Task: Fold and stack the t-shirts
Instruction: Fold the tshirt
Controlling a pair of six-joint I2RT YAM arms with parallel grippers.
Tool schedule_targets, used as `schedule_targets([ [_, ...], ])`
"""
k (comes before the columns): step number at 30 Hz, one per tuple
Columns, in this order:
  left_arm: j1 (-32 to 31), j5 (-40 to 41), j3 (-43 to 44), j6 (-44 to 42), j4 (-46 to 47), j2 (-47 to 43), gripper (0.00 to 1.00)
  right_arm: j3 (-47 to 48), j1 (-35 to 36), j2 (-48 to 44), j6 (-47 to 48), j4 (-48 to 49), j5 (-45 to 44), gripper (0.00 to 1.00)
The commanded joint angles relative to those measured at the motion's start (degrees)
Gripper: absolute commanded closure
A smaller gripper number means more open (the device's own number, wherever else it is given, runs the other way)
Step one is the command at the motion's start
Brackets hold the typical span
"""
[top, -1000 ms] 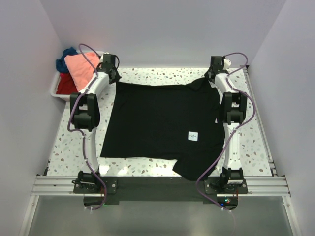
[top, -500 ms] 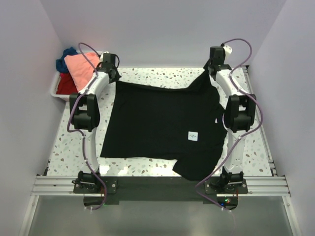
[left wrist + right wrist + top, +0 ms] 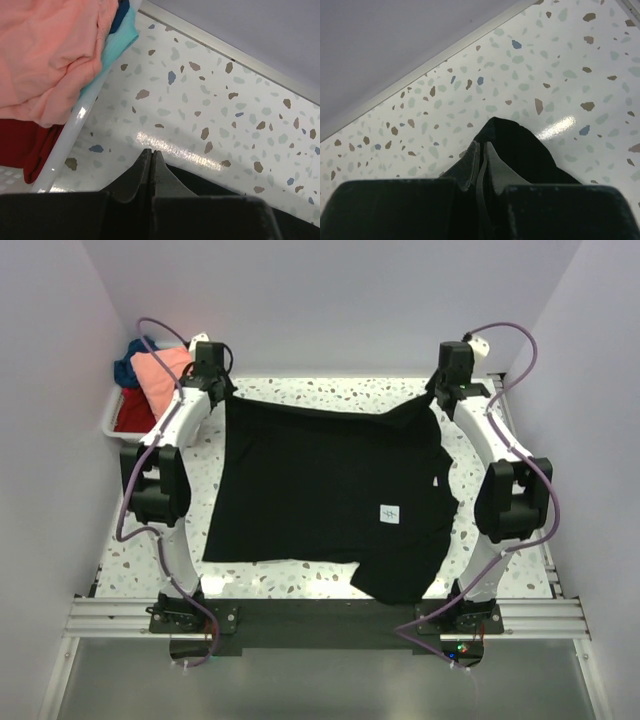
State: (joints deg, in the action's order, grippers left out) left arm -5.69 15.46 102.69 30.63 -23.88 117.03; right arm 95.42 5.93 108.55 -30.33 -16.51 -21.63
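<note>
The black t-shirt (image 3: 320,490) lies spread on the speckled table, its small white label (image 3: 391,514) facing up. My left gripper (image 3: 222,397) is shut on its far left corner; in the left wrist view (image 3: 151,152) the jaws are pressed together with black cloth (image 3: 200,182) beside them. My right gripper (image 3: 440,395) is shut on the far right corner, lifted off the table; the right wrist view (image 3: 482,145) shows cloth (image 3: 520,150) bunched between the fingers. The salmon-pink shirt (image 3: 160,375), red shirt (image 3: 133,415) and dark blue shirt (image 3: 130,358) lie in the bin.
The white plastic bin (image 3: 112,425) stands at the far left corner, close to my left gripper; its rim shows in the left wrist view (image 3: 70,140). Purple walls close in the table on three sides. A black strip (image 3: 320,615) runs along the near edge between the arm bases.
Both grippers have risen and moved outward at the far edge, pulling the shirt's far corners up and apart. The right arm has swung right, so its elbow no longer covers the shirt.
</note>
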Motion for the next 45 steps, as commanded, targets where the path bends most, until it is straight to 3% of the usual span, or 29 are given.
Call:
schedule_targets([
  [1, -0.02, 2.9, -5.82, 0.3, 1.91, -5.49, 1.0, -5.4, -0.04, -9.13, -0.7, -1.5, -2.63, 1.0],
  [12, 0.07, 3.96, -16.38, 1.36, 1.29, -10.95, 1.0, -19.11, -0.05, -23.28, -3.95, -8.35, -2.63, 1.0],
  [20, 0.07, 5.54, -21.48, 2.24, -0.55, -15.77, 1.0, -26.94, 0.04, -28.57, -6.14, -11.26, -3.42, 1.0],
  [31, -0.02, 5.37, -27.98, 2.68, -2.22, -20.44, 1.0, -31.34, -0.04, -28.22, -10.28, -14.07, -1.49, 1.0],
  [45, -0.19, 1.41, -31.07, 5.31, -6.88, -12.1, 1.0, -33.63, 0.04, -21.55, -13.79, -16.35, 2.64, 1.0],
])
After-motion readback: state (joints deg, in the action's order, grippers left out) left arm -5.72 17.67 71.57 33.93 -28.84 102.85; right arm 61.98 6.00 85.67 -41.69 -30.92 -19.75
